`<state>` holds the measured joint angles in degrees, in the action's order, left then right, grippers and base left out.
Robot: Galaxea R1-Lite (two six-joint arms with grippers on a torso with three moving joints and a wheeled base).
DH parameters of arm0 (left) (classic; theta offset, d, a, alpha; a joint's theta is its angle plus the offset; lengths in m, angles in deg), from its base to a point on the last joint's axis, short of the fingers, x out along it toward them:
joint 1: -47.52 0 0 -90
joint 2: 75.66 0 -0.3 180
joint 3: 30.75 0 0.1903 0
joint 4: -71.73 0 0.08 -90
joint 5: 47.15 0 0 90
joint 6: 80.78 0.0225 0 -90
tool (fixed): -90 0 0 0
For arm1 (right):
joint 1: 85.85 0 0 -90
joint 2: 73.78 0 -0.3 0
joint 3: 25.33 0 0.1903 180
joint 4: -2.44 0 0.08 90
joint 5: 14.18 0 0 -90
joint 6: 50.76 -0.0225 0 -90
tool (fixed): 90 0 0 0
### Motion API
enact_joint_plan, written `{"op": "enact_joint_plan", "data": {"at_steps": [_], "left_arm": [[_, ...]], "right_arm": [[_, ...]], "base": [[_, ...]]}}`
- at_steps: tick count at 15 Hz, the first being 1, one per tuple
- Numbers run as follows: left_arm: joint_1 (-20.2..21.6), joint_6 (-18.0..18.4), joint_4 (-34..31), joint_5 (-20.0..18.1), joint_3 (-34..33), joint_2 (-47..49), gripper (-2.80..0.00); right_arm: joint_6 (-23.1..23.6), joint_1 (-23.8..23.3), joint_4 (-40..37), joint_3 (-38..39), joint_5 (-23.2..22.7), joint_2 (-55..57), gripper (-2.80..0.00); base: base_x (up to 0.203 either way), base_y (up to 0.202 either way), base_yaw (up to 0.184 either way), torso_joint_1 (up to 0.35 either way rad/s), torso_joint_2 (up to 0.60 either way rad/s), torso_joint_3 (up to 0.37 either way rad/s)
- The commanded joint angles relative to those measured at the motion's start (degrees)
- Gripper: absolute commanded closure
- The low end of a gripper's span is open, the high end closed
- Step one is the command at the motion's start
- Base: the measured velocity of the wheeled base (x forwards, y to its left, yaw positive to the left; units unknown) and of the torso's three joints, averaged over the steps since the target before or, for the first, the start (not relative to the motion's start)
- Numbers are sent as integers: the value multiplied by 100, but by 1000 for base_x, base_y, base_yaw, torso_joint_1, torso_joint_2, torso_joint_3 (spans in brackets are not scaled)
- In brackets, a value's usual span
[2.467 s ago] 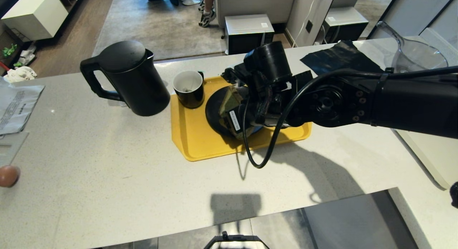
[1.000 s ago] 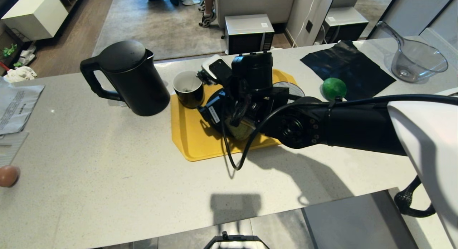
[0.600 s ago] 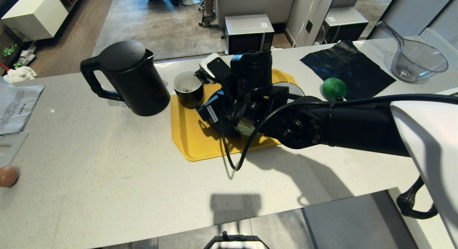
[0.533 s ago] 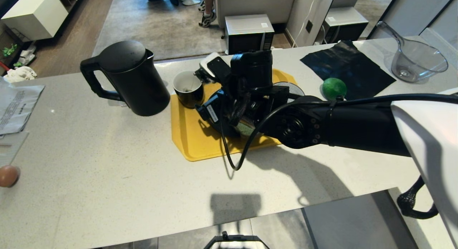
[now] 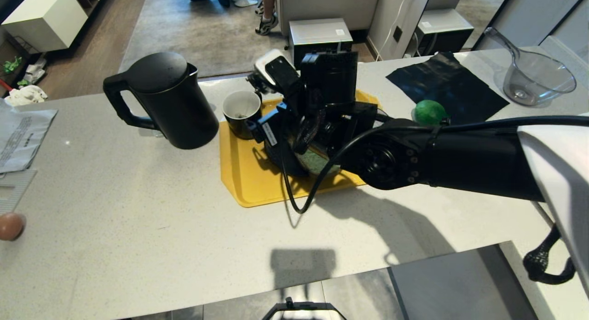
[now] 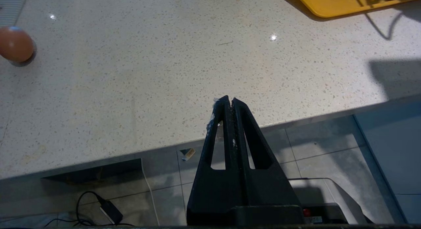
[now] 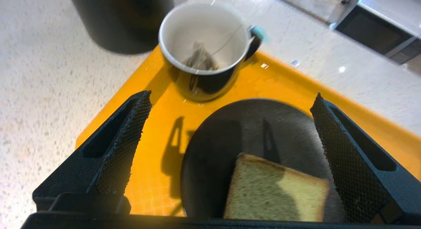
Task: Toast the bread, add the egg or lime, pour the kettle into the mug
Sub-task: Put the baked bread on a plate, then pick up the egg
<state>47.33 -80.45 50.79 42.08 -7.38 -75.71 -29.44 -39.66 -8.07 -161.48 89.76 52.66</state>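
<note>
Bright, even light falls from overhead and somewhat behind the bench (image 5: 138, 246), throwing the right arm's (image 5: 460, 159) soft dark shadow onto the stone just in front of the yellow tray (image 5: 239, 173). A squarer shadow lies at the bench's near edge. Small glints of glare dot the speckled stone, and the kettle (image 5: 165, 99) stays matte. Close over the tray, the mug (image 7: 204, 51) and the surface behind it are smeared with blur, while the right gripper's (image 7: 230, 143) ribbed pads look crisp; finger shadows cross the bread (image 7: 276, 192).

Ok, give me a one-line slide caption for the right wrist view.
Right gripper open above the bread lying on a black plate, mug with teabag beside it on the yellow tray.
</note>
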Motion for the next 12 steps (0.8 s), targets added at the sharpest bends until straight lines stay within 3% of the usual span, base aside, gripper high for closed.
{"op": "enact_joint_plan", "data": {"at_steps": [1,4,5,12], "left_arm": [[1,2,4,-2,-97,-13,0],[1,2,4,-2,-97,-13,0],[1,2,4,-2,-97,-13,0],[1,2,4,-2,-97,-13,0]], "right_arm": [[5,17,6,61,162,-444,-280],[-13,16,19,160,245,-953,-280],[-8,20,11,208,252,-1101,0],[120,-2,-19,730,537,-2225,0]], "base": [[0,0,0,0,0,0],[0,0,0,0,0,0],[0,0,0,0,0,0],[0,0,0,0,0,0]]}}
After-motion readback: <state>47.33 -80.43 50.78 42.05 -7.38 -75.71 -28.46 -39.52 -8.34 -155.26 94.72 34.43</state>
